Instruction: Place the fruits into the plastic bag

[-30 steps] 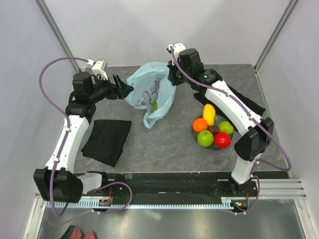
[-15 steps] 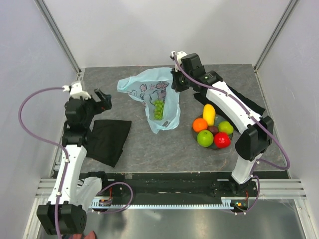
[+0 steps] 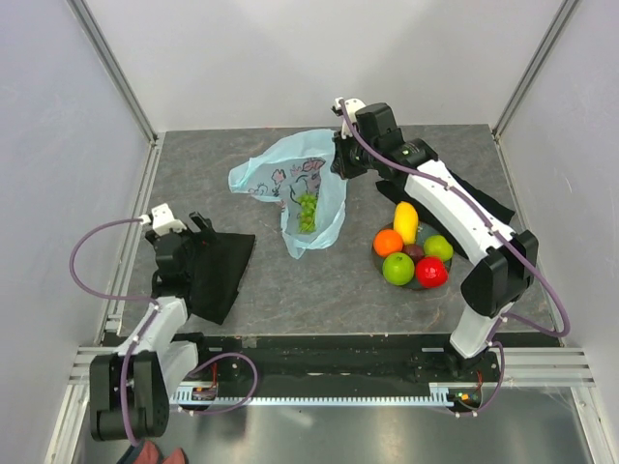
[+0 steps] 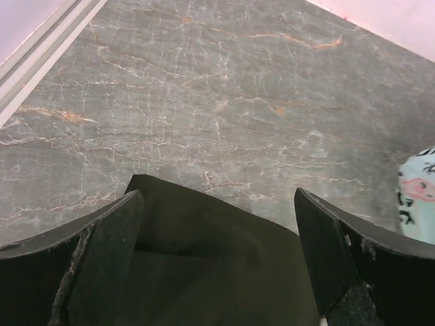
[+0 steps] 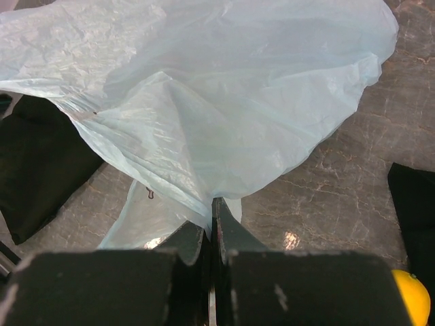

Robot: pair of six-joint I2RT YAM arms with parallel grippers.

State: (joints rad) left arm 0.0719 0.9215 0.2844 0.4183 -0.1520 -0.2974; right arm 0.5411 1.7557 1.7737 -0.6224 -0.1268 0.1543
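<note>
Left gripper [image 3: 200, 230] spread wide, empty, over black cloth [image 3: 218, 275]. Plastic bag [image 3: 290, 179] mid-table, green grape bunch [image 3: 307, 213] inside. Right gripper [image 3: 340, 162] clenched on the bag's rim. Other fruits [image 3: 411, 253] piled on plate [image 3: 419, 286], right.

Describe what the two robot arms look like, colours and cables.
The left arm and right arm are white shells with black joints, each trailing a purple cable. The left gripper and right gripper have black, scuffed fingers.
</note>
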